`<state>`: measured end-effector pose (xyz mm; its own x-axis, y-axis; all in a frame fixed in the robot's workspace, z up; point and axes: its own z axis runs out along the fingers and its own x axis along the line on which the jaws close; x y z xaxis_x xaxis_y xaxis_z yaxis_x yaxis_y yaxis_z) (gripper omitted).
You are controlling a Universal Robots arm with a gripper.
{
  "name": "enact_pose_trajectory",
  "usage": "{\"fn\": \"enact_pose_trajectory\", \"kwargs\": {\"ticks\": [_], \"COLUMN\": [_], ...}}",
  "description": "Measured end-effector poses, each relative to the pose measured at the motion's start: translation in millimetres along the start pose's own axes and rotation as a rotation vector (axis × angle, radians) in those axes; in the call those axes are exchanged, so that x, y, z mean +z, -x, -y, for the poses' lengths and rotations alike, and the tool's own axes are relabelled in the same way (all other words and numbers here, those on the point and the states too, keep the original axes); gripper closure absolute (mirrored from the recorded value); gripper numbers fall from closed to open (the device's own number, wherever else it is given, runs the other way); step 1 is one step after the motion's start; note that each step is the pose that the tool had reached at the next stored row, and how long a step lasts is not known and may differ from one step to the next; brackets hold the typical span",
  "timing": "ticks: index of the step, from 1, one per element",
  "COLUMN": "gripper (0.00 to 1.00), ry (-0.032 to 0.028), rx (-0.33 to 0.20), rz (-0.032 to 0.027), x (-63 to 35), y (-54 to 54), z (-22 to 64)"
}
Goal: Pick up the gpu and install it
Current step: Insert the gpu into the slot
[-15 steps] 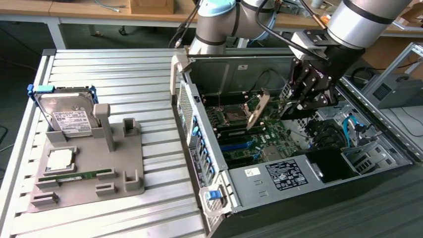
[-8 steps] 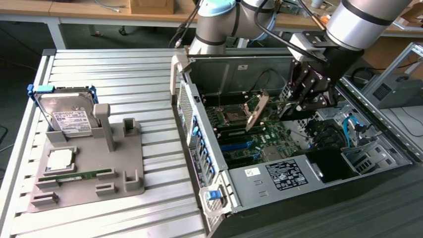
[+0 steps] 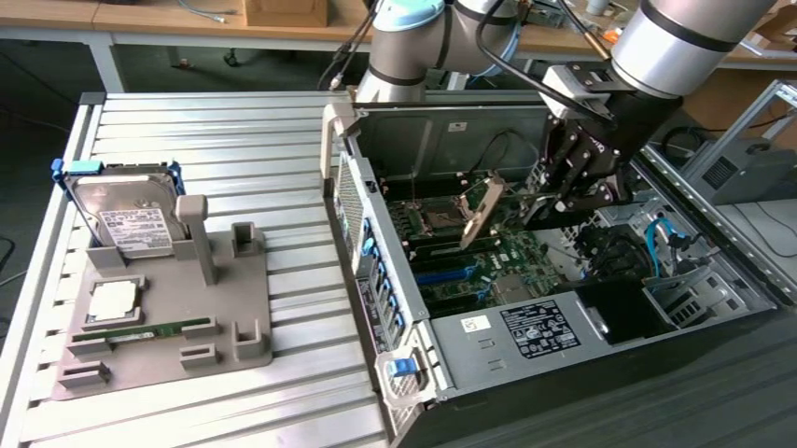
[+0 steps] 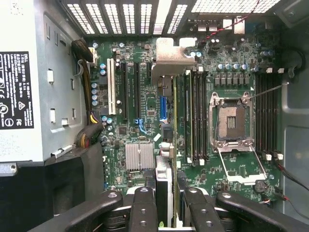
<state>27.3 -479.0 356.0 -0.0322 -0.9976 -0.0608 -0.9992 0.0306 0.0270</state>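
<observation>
A: gpu (image 4: 163,176) — where is it?
B: In the gripper (image 3: 551,207), inside the open computer case (image 3: 436,140). The wrist view has it edge-on, clamped between the fingers (image 4: 143,208), with its silver bracket end pointing at the rear grilles (image 4: 123,17).
A: Jaws?
B: Drawn in narrow on the card, one finger on each side. Holding it, not empty.
A: Over what?
B: Over the motherboard (image 4: 145,63). It runs along the line of the blue slot (image 4: 163,107), between the black expansion slots (image 4: 130,89) and the memory banks (image 4: 193,116). The CPU socket (image 4: 231,121) is off to one side, with its frame open.
A: Seated?
B: Can't tell if the lower edge touches a slot. My read: pickup is done and the card is in the case above the slots, but the install isn't finished — the gripper has it in hand.
A: Outside the case?
B: A grey holder (image 3: 249,299) sits on the slatted table (image 3: 224,131) at the exterior view's left, well apart from the case. The hard drive (image 3: 125,219) stands upright in it and the memory stick (image 3: 144,329) stands on its long edge near its front.
</observation>
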Motion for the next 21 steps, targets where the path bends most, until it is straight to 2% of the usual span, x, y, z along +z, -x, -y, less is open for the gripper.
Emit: {"fn": "enact_pose_trajectory", "kwargs": {"ticks": [21], "gripper": [0.73], "ry": [0.0000], "rx": [0.000], "rz": [-0.0001], "x": [3.4], "y": [-3.2], "z": [-8.6]}}
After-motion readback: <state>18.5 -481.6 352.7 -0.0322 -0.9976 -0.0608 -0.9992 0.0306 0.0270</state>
